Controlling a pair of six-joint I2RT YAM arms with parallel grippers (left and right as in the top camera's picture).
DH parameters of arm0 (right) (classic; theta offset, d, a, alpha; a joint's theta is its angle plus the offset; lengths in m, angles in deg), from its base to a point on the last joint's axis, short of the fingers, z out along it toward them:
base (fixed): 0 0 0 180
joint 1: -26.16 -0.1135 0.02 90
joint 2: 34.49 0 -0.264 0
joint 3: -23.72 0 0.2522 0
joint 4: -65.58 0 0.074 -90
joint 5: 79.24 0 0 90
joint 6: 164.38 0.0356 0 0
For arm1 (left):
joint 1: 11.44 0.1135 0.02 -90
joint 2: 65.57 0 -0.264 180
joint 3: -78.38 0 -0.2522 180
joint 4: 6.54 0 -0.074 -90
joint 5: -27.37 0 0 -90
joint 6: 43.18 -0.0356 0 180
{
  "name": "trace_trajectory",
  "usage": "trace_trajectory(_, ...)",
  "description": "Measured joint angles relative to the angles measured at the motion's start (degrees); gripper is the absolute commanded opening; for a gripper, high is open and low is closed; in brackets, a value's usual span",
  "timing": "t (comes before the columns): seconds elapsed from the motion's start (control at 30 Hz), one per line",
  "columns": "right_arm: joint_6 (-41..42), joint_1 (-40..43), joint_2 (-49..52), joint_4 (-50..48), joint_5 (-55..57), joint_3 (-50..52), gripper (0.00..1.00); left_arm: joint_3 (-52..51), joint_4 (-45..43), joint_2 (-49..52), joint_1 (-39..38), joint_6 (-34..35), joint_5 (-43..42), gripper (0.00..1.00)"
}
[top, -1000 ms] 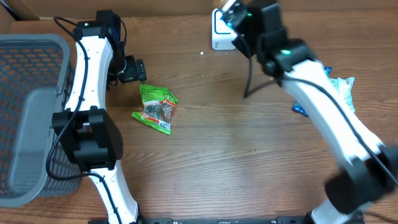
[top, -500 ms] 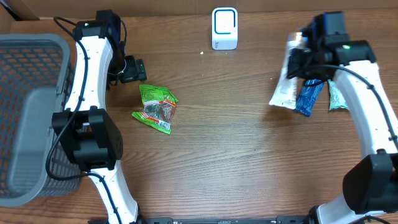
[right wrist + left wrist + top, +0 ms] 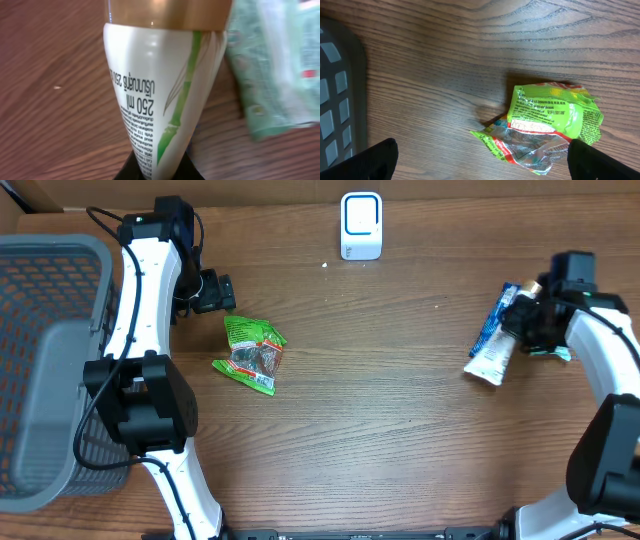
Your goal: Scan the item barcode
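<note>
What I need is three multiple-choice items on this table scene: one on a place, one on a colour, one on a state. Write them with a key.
1. Where does the green packet lie?
A) in the basket
B) on the table
C) on top of the scanner

2. What colour is the cap of the white tube?
A) gold
B) red
C) black

3. How do the right fingers stand?
A) open and empty
B) shut on the tube
C) resting on the packet

Key:
1 B, bare wood shows all round the packet.
2 A, the right wrist view shows a gold cap.
3 B, the tube's middle sits pinched between them.
</note>
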Motion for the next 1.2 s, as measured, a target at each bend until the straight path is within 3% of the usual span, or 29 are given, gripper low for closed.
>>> trace_trajectory(0.07, -1.03, 1.18, 0.00, 0.26, 0.22, 0.00, 0.35, 0.00, 0.02, 0.00, 0.00, 0.00, 0.00, 0.99)
trace_trajectory(0.1, -1.73, 1.64, 0.00, 0.37, 0.42, 0.00, 0.61, 0.00, 0.02, 0.00, 0.00, 0.00, 0.00, 1.00)
trace_trajectory(0.2, -2.08, 1.92, -0.02, 0.20, 0.09, 0.00, 0.76, 0.00, 0.02, 0.00, 0.00, 0.00, 0.00, 1.00)
trace_trajectory(0.47, -4.26, -1.88, -0.02, 4.20, -11.37, -8.37, 0.77, 0.00, 0.02, 0.00, 0.00, 0.00, 0.00, 1.00)
trace_trajectory(0.73, 2.60, -17.49, 0.33, -9.42, -22.67, -10.99, 0.73, 0.00, 0.02, 0.00, 0.00, 0.00, 0.00, 1.00)
trace_trajectory(0.93, 9.84, -29.22, 3.39, -15.82, -23.26, -10.99, 0.70, 0.00, 0.02, 0.00, 0.00, 0.00, 0.00, 0.99)
trace_trajectory(1.2, 13.00, -39.36, 9.16, -23.41, -22.73, -10.99, 0.74, 0.00, 0.02, 0.00, 0.00, 0.00, 0.00, 1.00)
